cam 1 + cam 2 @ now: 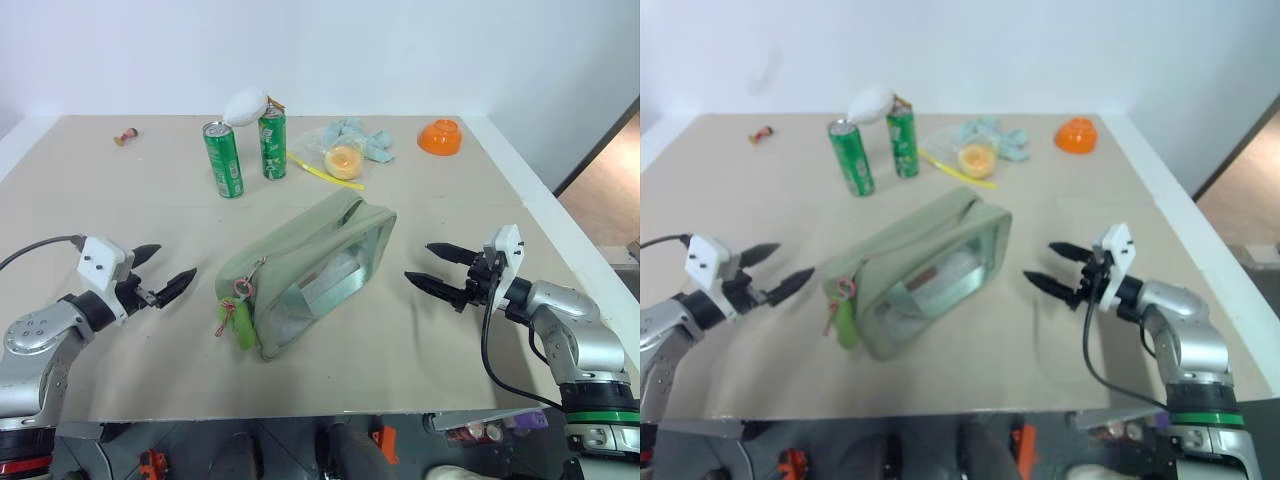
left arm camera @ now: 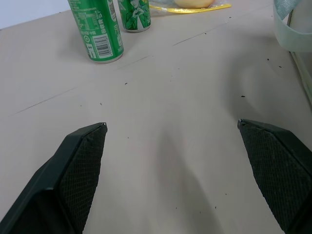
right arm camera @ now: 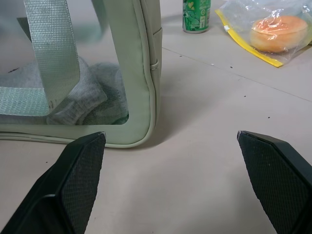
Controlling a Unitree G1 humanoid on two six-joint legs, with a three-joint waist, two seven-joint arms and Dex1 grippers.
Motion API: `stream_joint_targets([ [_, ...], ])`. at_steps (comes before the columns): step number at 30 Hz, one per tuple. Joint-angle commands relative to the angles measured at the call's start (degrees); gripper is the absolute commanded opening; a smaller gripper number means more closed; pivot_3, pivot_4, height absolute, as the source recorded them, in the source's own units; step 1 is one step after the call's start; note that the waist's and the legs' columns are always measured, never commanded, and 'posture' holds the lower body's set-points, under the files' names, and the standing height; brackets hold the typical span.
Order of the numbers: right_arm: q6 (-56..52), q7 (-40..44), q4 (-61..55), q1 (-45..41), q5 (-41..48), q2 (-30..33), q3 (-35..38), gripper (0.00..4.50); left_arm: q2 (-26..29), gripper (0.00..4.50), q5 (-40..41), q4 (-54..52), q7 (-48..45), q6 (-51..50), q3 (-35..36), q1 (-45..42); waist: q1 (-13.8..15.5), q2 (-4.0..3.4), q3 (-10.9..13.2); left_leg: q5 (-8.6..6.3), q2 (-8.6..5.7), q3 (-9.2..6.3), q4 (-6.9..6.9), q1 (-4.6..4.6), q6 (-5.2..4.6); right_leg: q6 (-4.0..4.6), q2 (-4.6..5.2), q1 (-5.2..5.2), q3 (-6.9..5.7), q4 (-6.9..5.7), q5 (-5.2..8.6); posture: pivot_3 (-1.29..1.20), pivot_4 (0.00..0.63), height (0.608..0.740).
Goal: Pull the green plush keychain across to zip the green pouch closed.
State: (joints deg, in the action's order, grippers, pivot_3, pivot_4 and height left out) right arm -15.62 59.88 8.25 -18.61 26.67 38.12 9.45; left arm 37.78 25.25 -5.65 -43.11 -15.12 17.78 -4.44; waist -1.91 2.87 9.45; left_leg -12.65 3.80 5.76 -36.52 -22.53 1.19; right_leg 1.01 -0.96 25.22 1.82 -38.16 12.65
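Note:
The pale green pouch (image 1: 310,268) lies at an angle in the middle of the table, its clear side panel facing the front. The green plush keychain (image 1: 240,320) with its pink ring hangs at the pouch's near left end. My left gripper (image 1: 165,272) stands open a short way left of the keychain, holding nothing. To the right of the pouch, my right gripper (image 1: 436,268) is open and empty, pointing at the pouch's right end (image 3: 141,73). Neither gripper touches the pouch.
Two green cans (image 1: 224,159) (image 1: 272,142) stand behind the pouch, with a white object (image 1: 245,104) beside them. A clear bag with an orange item (image 1: 341,160), blue cloth (image 1: 372,140) and an orange bowl (image 1: 439,137) lie at the back right. A small object (image 1: 126,136) sits far left.

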Motion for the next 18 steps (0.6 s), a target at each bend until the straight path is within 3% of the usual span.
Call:
stream_joint_targets([
  [1, 1.8, 0.0, 0.3, -1.6, -0.5, 0.8, 1.2, 4.48, -0.3, 4.46, -0.6, -1.4, 0.5, 1.6, -0.3, -0.8, 0.0, 0.0, 0.0, 0.0, 0.0, 0.0, 0.0, 0.0, 0.0, 0.0, 0.0, 0.0, 0.0, 0.0, 0.0, 0.0, 0.15, 0.74],
  [12, 6.1, 0.9, 4.1, -3.5, -2.1, 0.7, 1.2, 4.48, -2.4, 4.46, 1.0, -2.8, -0.4, 2.7, 0.2, -0.7, 0.0, 0.0, 0.0, 0.01, -0.03, -0.02, -0.01, 0.01, -0.01, 0.0, -0.06, -0.01, -0.03, -0.01, -0.01, 0.0, 0.15, 0.74],
  [18, 7.2, 4.4, 5.5, -7.5, -1.9, 2.3, 0.5, 4.48, 2.1, 4.46, 13.5, -11.8, -9.9, -3.0, 5.3, 3.9, -0.3, -0.01, 0.0, 0.0, 0.01, 0.02, -0.01, 0.0, -0.01, 0.0, -0.04, 0.01, 0.02, -0.01, -0.01, 0.0, 0.15, 0.74],
])
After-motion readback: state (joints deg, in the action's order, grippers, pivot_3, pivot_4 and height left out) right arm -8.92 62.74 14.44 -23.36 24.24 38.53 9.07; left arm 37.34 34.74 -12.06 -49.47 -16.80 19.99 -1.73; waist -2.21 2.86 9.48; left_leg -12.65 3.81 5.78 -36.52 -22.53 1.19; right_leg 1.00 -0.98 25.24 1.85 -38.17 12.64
